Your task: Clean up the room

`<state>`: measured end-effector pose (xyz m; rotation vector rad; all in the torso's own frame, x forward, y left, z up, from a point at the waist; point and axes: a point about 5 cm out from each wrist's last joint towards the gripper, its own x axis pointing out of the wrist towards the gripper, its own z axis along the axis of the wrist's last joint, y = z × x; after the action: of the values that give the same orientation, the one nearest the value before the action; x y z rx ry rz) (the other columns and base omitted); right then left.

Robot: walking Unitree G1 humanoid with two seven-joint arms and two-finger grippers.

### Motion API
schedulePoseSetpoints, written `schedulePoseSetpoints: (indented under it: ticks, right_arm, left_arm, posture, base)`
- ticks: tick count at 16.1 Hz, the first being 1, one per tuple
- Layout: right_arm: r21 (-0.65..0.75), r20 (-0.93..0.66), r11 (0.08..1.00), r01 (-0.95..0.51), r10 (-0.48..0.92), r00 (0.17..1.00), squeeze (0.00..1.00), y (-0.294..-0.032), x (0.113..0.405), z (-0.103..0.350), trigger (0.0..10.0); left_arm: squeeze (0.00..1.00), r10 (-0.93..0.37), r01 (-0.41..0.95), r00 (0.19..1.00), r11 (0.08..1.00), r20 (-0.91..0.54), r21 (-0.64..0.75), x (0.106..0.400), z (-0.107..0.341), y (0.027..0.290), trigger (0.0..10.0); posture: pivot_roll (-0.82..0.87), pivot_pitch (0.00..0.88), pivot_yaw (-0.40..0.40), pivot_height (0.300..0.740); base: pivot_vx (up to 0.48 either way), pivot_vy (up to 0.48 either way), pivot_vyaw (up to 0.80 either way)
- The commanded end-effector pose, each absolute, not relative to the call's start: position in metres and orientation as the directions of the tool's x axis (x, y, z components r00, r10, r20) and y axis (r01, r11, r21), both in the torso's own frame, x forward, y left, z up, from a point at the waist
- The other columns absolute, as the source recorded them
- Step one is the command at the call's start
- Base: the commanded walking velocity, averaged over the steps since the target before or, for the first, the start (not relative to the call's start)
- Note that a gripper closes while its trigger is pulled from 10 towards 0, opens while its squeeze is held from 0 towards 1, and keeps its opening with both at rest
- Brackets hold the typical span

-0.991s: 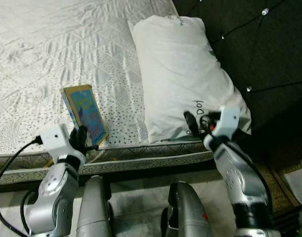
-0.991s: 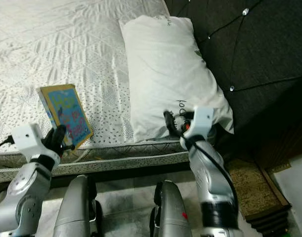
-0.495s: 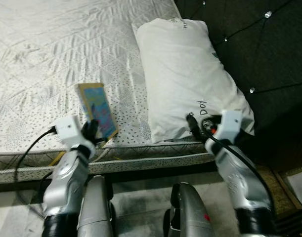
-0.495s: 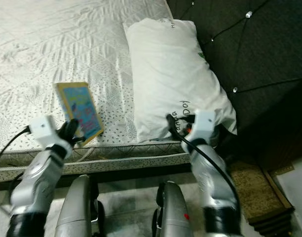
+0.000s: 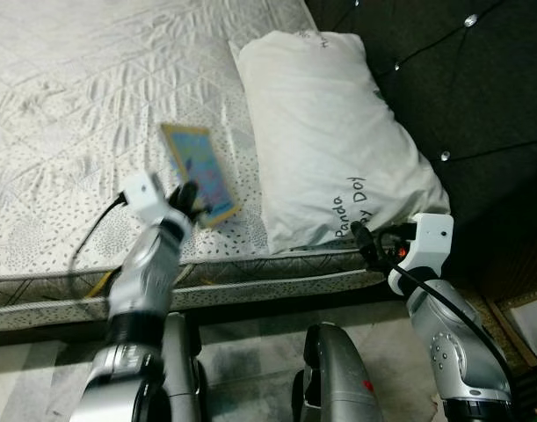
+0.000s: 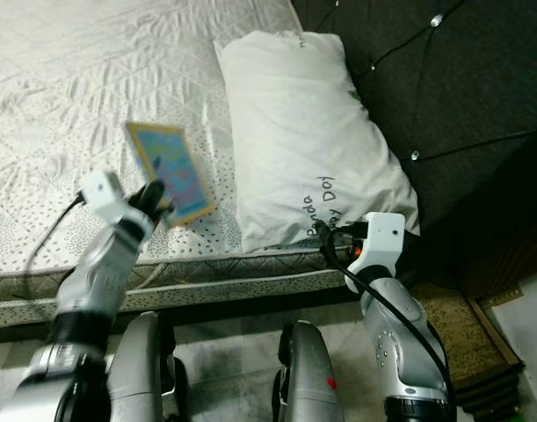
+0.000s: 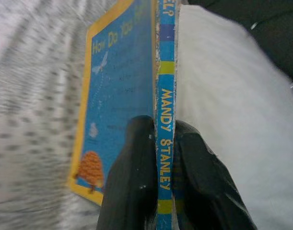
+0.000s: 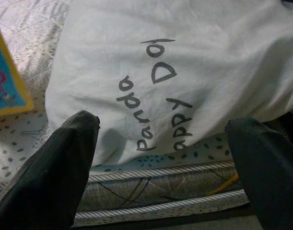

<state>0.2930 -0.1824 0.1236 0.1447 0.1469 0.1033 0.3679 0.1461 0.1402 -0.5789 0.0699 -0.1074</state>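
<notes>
The left hand [image 7: 158, 187] is clamped on a book [image 5: 200, 172], with one black finger on each side, down at the bottom end of the spine. The book is thin, with a blue cover and a yellow edge. It is held up in the air, tilted, above the bed [image 5: 66, 114] and just beside the big white pillow [image 5: 330, 132]. The book is a bit blurry in the head views, so I think the arm is moving. The right hand [image 8: 165, 158] holds nothing, and its two fingers are spread wide apart. It hangs low by the near edge of the bed, pointing at the near end of the pillow, where black words are printed. I think the book is light and stiff, like a little picture book for kids. Its cover looks smooth, so it could slip or swing if the hold is loose. The hold on the spine end looks good, because that is the strongest part and the pages stay shut. The pillow looks soft and puffy, so it would squash and flop when picked up. A corner or the near end would be a good place to pinch it. The bed cover is white with small dots near the edge.
</notes>
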Motion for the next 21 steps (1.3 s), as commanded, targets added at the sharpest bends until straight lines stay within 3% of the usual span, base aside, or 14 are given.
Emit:
schedulePoseSetpoints:
  ticks: [1, 6, 10, 12, 14, 18, 21]
  right_arm:
    - [0.144, -0.146, 0.987, -0.077, 0.098, 0.984, 0.00, -0.187, 0.290, 0.125, 10.0]
    - [0.139, -0.153, 0.988, -0.070, 0.092, 0.984, 0.00, -0.187, 0.293, 0.126, 10.0]
    - [0.135, -0.158, 0.989, -0.062, 0.083, 0.984, 0.00, -0.187, 0.294, 0.125, 10.0]
    - [0.130, -0.160, 0.990, -0.061, 0.081, 0.984, 0.00, -0.188, 0.295, 0.125, 10.0]
    - [0.122, -0.163, 0.991, -0.056, 0.075, 0.984, 0.00, -0.191, 0.296, 0.124, 10.0]
    - [0.111, -0.159, 0.992, -0.060, 0.077, 0.984, 0.00, -0.191, 0.298, 0.123, 10.0]
    - [0.097, -0.146, 0.993, -0.071, 0.085, 0.986, 0.00, -0.189, 0.299, 0.125, 10.0]
  left_arm:
    - [0.00, -0.186, 0.144, 0.982, 0.798, -0.012, -0.586, 0.370, 0.145, 0.130, 10.0]
    - [0.00, -0.293, 0.265, 0.954, 0.732, 0.062, -0.628, 0.366, 0.166, 0.095, 10.0]
    - [0.00, -0.341, 0.122, 0.929, 0.645, -0.141, -0.754, 0.342, 0.113, 0.096, 10.0]
    - [0.00, -0.350, 0.103, 0.914, 0.688, -0.205, -0.718, 0.333, 0.098, 0.104, 10.0]
    - [0.00, -0.292, 0.073, 0.926, 0.759, -0.238, -0.647, 0.326, 0.091, 0.122, 10.0]
    - [0.00, 0.050, -0.106, 0.990, 0.884, -0.133, -0.455, 0.324, 0.099, 0.171, 10.0]
    - [0.00, 0.258, -0.277, 0.961, 0.905, -0.102, -0.323, 0.319, 0.097, 0.194, 10.0]
  posture:
    - [-0.14, 0.224, -0.058, 0.585]
    - [-0.13, 0.226, -0.058, 0.585]
    - [-0.13, 0.231, -0.056, 0.585]
    - [-0.13, 0.230, -0.058, 0.585]
    - [-0.13, 0.229, -0.058, 0.585]
    - [-0.12, 0.228, -0.060, 0.585]
    - [-0.12, 0.227, -0.059, 0.585]
  base:
    - [0.000, 0.000, 0.00]
    - [0.000, 0.000, 0.00]
    - [0.000, 0.000, 0.00]
    - [0.000, 0.000, 0.00]
    - [0.000, 0.000, 0.00]
    - [0.000, 0.000, 0.00]
    - [0.000, 0.000, 0.00]
